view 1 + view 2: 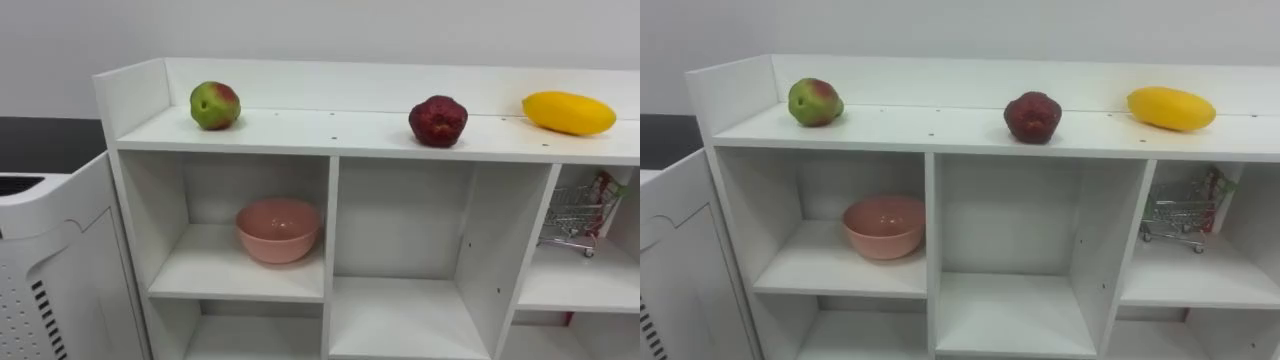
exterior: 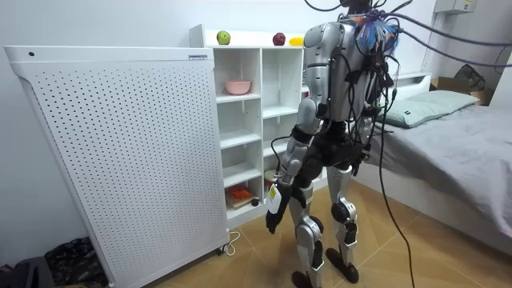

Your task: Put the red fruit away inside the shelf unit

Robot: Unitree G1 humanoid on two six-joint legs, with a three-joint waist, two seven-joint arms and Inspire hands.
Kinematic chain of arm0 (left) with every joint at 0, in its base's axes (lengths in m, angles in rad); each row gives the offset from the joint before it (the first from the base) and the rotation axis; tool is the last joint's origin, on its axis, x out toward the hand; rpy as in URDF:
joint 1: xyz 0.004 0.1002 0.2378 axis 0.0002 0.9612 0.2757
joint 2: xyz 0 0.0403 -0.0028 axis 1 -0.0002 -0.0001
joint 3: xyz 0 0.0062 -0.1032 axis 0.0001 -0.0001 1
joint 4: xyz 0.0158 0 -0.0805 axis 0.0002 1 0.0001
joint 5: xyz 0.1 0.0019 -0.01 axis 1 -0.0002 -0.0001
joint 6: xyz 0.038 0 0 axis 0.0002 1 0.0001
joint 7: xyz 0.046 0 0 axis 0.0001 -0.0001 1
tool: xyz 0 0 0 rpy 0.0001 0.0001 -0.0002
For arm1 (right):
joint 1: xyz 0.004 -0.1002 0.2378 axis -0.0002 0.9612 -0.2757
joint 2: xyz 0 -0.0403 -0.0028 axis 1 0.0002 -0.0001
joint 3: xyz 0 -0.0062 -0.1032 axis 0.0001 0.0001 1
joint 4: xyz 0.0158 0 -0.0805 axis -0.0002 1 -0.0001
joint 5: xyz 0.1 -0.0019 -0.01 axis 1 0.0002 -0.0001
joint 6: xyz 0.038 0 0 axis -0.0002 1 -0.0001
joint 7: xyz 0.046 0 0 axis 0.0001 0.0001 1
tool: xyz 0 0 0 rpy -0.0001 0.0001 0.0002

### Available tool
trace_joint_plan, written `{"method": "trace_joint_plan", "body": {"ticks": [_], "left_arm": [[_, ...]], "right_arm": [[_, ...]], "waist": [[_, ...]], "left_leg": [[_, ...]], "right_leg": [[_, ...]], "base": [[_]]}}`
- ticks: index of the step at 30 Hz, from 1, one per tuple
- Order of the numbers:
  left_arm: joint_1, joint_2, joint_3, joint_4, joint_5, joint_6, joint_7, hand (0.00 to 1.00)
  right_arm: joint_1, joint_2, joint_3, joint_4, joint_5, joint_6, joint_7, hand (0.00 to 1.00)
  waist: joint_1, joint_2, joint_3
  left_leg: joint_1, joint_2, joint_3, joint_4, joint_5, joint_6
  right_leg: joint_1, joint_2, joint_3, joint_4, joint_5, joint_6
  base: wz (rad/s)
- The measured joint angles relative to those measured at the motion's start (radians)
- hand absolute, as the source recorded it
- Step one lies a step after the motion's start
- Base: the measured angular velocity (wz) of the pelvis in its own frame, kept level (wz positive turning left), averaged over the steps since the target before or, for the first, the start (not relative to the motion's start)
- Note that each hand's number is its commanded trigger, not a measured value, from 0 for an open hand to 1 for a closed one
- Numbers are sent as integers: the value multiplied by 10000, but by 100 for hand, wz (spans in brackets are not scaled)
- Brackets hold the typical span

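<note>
3 well apart atop the closet (image 1: 330, 135): apple (image 1: 215, 105), red fruit (image 1: 438, 121), mango (image 1: 568, 113).

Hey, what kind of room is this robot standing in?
Probably a bedroom, or a mock-up of one: a bed with grey bedding stands near the robot, and the white shelf unit before it holds an apple on top and a pink bowl.

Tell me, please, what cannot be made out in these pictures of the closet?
Toy cart: eye views, its contents too small to identify.
Yellow fruit: room view, partly behind the robot's shoulder.
Orange item: room view, low down, too small to identify.
</note>
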Motion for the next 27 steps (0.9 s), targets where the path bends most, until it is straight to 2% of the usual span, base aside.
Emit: {"method": "trace_joint_plan", "body": {"ticks": [8, 15, 20, 23, 25, 27], "left_arm": [[-4, 7, -11, 1, -10, -39, -4, 0], [3, 6, 3, -14, -3, -325, 60, 0], [-92, 24, 234, -16, 4, -629, 104, 0], [-89, 26, 264, -39, -7, -873, 237, 0], [-49, 35, 363, -277, -24, -930, 404, 0], [-29, 44, 595, -396, -22, -1062, 633, 0]], "right_arm": [[8, 2, 34, -17, 53, -84, -35, 0], [89, 119, -94, -131, 591, -86, -619, 0], [92, 124, -930, -471, 944, -185, -1141, 0], [86, 124, -1627, -1402, 1237, -173, -1598, 0], [15, 110, -2350, -2899, 1353, -289, -2188, 0], [-5, 111, -2625, -4306, 1540, -330, -2718, 0]], "waist": [[14, -9, 6], [18, 12, 24], [-13, 43, 38], [-45, 9, 49], [-161, -38, 114], [-138, -59, 112]], "left_leg": [[11, 2, -8, -5, 0, 0], [46, 14, 1, -24, 0, -1], [8, 20, 19, -22, 0, -1], [23, 15, 75, -19, 1, -2], [-7, 1, 139, -6, 4, 2], [-13, 18, 249, -6, 4, 2]], "right_leg": [[-6, 12, 20, 0, 0, 0], [-1, 12, 27, 1, 0, 0], [3, 13, 7, 3, 0, 0], [-29, 14, 44, 7, 0, 0], [-89, -4, 46, 10, -1, 1], [-166, 0, 68, 52, -1, 2]], "base": [[0], [0], [0], [-5], [-8], [-16]]}}
